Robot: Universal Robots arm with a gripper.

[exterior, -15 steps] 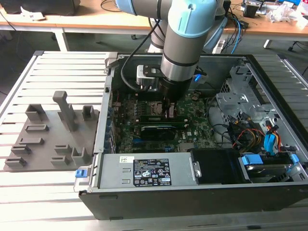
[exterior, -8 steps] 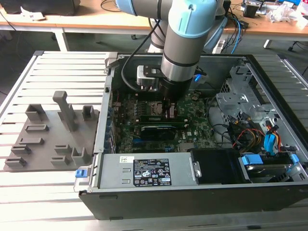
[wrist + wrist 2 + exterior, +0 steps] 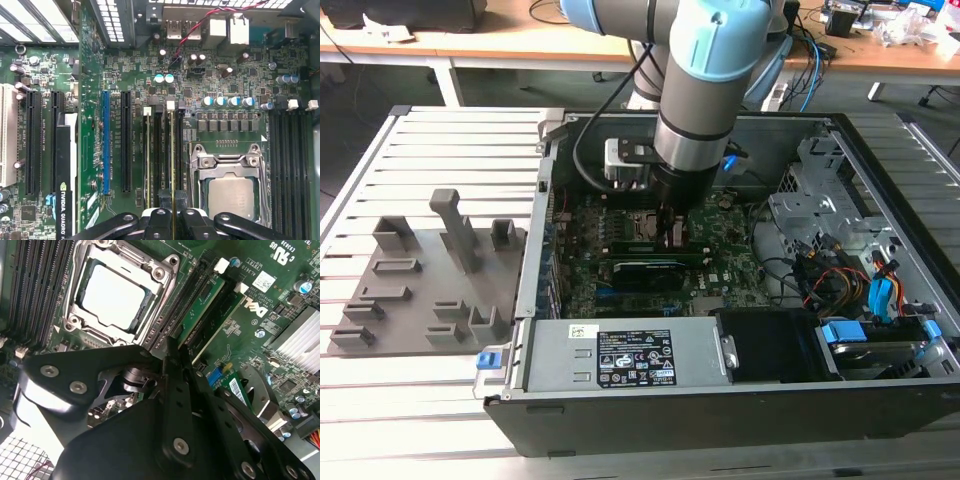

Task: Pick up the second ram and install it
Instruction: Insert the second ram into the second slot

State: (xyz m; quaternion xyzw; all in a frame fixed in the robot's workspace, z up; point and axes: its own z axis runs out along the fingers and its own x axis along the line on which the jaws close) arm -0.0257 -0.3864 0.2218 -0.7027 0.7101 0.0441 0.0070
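Gripper [image 3: 172, 220] pinched narrow on the second ram [image 3: 172, 165], held on edge in its slot just beside the CPU socket [image 3: 227, 185]. Long axis running twelve-to-six from the gripper in the first wrist view; a seated stick [image 3: 147, 160] parallel alongside.

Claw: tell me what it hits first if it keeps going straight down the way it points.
Likely the memory slot beside the CPU socket: the claw is shut on the second ram, which stands edge-on along that slot. Whether it is already seated is unclear.
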